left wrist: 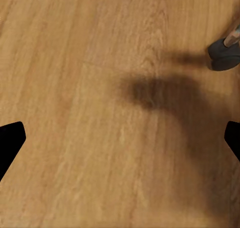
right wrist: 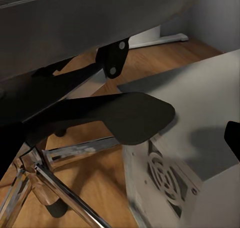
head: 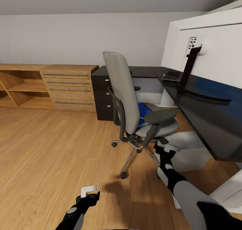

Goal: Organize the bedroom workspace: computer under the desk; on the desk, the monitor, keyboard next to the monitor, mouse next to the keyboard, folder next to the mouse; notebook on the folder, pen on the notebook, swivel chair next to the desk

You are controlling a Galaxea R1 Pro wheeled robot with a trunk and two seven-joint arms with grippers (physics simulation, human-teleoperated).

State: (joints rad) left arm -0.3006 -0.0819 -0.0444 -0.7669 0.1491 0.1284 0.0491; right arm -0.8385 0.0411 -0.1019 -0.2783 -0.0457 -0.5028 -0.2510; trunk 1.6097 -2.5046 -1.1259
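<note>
The grey swivel chair stands on the wood floor beside the black desk, its back toward me. A blue folder lies on its seat. The wide monitor stands on the desk with its white back facing me, and the keyboard lies beyond its stand. The white computer sits under the desk. My right gripper is open, low beside the chair's base under the near armrest. My left gripper hangs open over bare floor. Mouse, notebook and pen are out of view.
Light wooden low cabinets and open shelves line the back wall on the left. The desk's black drawer unit stands behind the chair. A chair castor sits near my left gripper. Open floor spreads to the left.
</note>
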